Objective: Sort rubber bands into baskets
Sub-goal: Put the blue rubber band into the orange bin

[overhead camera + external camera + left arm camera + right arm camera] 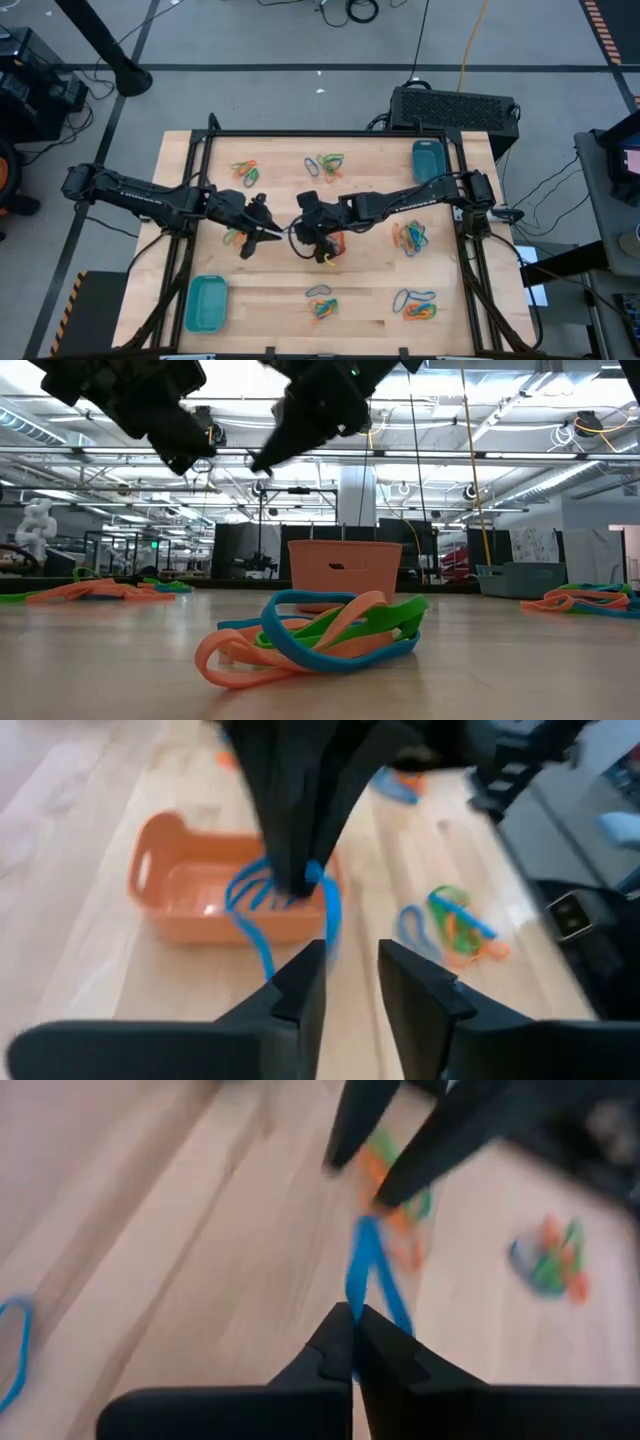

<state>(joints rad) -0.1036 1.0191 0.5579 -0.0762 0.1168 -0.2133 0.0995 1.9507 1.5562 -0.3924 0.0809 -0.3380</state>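
Observation:
My right gripper [299, 232] is shut on a blue rubber band [262, 910] at the table's middle, in the air to the left of the orange basket [205, 885]. My left gripper [272, 232] is open just left of it, its fingertips [350, 975] facing the band. The orange basket [333, 243] rests on the table, partly hidden under the right gripper. One teal basket [208, 303] sits near left and another [428, 160] far right. Mixed orange, blue and green bands lie in heaps [322, 306]. My right gripper pinches the blue band between its two shut fingertips [352, 1342], holding a bunched part of the loop [305, 880]. The fingers slant down toward the table's left. The band hangs slack below them, clear of the table, in front of the basket's wall. Whether my left gripper touches the band's lower end [268, 965], I cannot tell.
Heaps of bands lie far left [245, 172], far middle [325, 164], right [410, 237], near right [416, 306] and under my left arm [238, 240]. A black frame [330, 133] borders the table.

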